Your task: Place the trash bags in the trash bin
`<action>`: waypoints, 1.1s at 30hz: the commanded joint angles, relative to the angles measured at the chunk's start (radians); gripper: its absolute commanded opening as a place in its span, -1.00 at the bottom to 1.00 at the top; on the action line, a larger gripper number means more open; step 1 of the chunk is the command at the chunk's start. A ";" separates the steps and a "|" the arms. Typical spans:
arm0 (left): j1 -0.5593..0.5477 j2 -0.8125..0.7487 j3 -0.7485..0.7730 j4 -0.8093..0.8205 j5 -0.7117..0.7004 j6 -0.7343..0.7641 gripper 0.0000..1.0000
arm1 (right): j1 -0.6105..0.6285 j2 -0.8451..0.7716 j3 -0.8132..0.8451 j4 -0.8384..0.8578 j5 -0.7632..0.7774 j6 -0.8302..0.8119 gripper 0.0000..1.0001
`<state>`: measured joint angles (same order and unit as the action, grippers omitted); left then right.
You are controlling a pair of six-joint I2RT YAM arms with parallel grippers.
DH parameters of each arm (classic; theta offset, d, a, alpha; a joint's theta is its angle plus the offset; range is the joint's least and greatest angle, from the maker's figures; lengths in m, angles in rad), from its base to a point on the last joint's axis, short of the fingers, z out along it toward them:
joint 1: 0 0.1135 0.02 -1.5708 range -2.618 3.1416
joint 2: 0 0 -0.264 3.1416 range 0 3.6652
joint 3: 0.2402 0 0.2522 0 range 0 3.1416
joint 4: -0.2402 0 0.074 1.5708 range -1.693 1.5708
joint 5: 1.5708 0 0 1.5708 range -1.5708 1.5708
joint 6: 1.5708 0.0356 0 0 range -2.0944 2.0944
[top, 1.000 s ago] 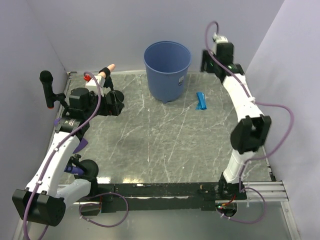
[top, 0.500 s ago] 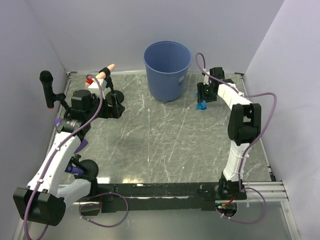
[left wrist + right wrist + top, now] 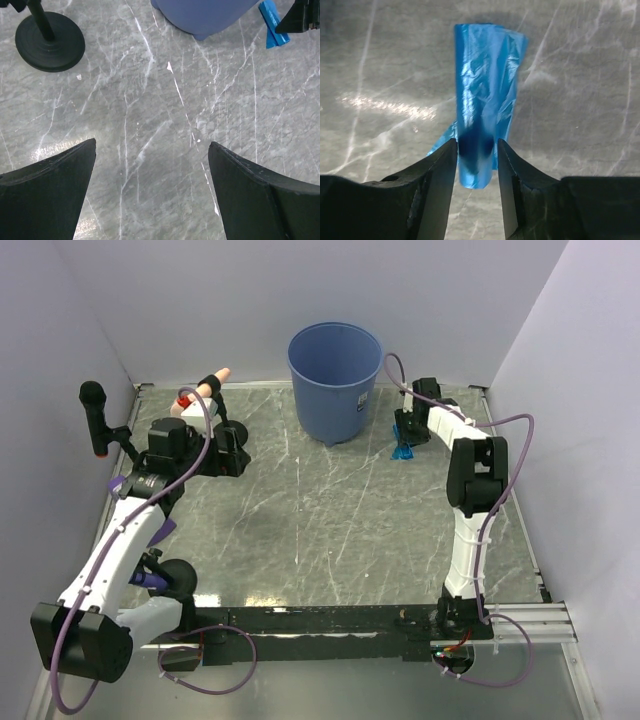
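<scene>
Dropped right gripper [image 3: 476,150] onto trash bag [image 3: 485,90] beside trash bin [image 3: 335,380]; straddled bag end half-open, nothing pinched yet. Needed full squeeze before lifting.

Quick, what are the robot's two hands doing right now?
Left hand: open, holding nothing.
Right hand: straddling the trash bag; whether it grips cannot be told.

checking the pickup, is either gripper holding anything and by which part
Left gripper: open, empty. Right gripper brackets the near end of the thin bright-blue plastic trash bag, which lies flat; a firm grip cannot be told.
</scene>
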<state>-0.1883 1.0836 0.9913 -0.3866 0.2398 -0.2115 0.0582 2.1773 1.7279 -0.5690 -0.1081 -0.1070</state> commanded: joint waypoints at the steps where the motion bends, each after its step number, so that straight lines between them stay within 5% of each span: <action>1: 0.006 0.013 0.029 0.022 0.041 -0.005 0.95 | 0.002 0.030 0.051 0.031 0.057 -0.025 -0.11; 10: 0.000 0.059 0.027 0.048 0.118 -0.035 0.87 | 0.020 0.058 0.078 0.021 0.070 -0.069 -0.18; 13: -0.003 0.073 0.041 0.063 0.122 -0.032 0.86 | 0.023 0.024 0.046 0.032 0.084 -0.079 -0.47; 16: -0.013 0.078 0.024 0.118 0.150 -0.037 0.86 | 0.012 -0.094 -0.054 0.041 0.050 -0.079 -1.00; 26: -0.140 0.145 -0.083 0.520 0.409 -0.095 0.91 | -0.041 -0.710 -0.395 0.081 -0.487 0.174 -1.00; 33: -0.209 0.331 -0.030 0.773 0.539 -0.190 0.93 | -0.037 -0.832 -0.510 0.172 -0.701 0.291 -1.00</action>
<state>-0.3550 1.3472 0.9119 0.1566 0.6651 -0.3355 0.0181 1.3369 1.2900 -0.4587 -0.6128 0.0887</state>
